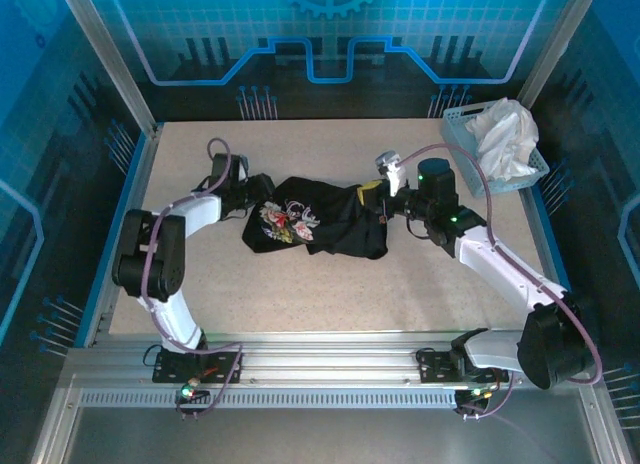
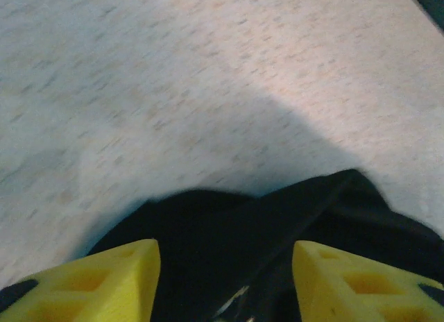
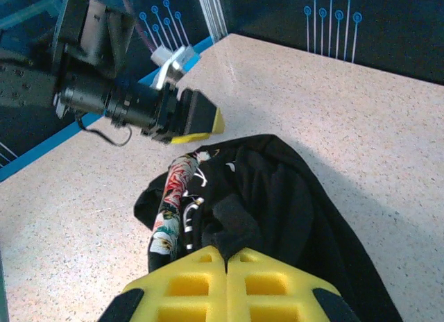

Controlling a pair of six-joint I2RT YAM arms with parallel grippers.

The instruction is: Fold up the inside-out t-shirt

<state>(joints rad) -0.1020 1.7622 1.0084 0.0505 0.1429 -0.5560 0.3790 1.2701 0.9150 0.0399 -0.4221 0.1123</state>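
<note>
Folds of the t-shirt (image 1: pixel 330 219) hang bunched over the middle of the table (image 1: pixel 300 294), its coloured print (image 1: pixel 288 222) half buried in creases. The left gripper (image 2: pixel 225 266) is at the shirt's left edge, fingers apart with black cloth between them; contact is unclear. The right gripper (image 3: pixel 227 256), at the right edge, has its fingers pressed together, and any pinched cloth is hidden. A basket (image 1: pixel 458 126) of white cloth (image 1: pixel 505 134) sits in the far right corner.
</note>
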